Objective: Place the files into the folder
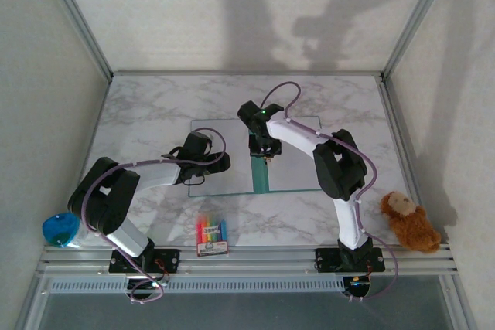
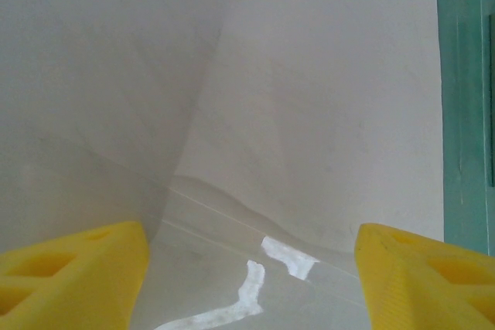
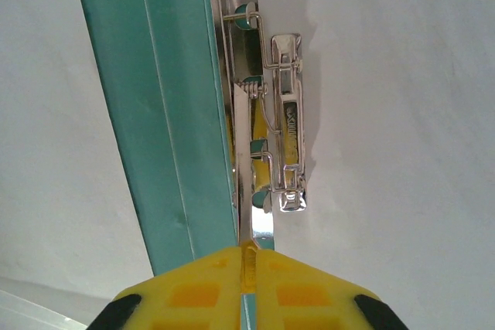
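Note:
The teal folder [image 1: 261, 179] lies open in the middle of the table, with white files [image 1: 294, 164] on its panels. Over the spine, my right gripper [image 1: 265, 154] points down. In the right wrist view its yellow fingertips [image 3: 247, 256] are shut on the thin metal lever of the chrome clip [image 3: 271, 125], between the teal spine [image 3: 166, 113] and a white sheet [image 3: 394, 113]. My left gripper [image 1: 203, 171] hovers over the left panel's middle. Its yellow fingers [image 2: 69, 276] stand wide open over a slightly lifted white sheet [image 2: 309, 113], the teal folder [image 2: 464, 113] at the right edge.
A small crayon box [image 1: 212, 236] lies near the front edge between the arm bases. A brown plush toy [image 1: 408, 222] sits at the front right, and a blue object [image 1: 60, 229] at the front left. Walls with metal frame posts enclose the marble table [image 1: 155, 106].

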